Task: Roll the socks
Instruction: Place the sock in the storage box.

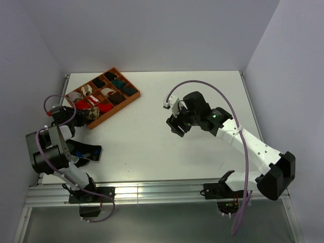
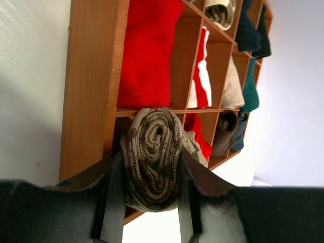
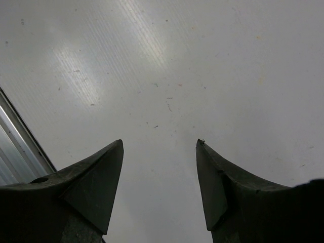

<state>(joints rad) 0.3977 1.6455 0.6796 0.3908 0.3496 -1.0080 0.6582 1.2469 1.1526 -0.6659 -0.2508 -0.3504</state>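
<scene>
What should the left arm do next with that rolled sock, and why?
Probably push it lower into the cell before releasing. The left gripper clamps the rolled tan-and-brown knit sock at a corner cell of the brown wooden divided tray, and the roll stands proud of the divider.

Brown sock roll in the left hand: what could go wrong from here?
1. The roll is squeezed only between the left hand's two fingers, so on release it may spring loose and uncoil.
2. It sits right at a divider of the tray. It may catch on that thin wall and perch on top instead of dropping into a compartment.
</scene>
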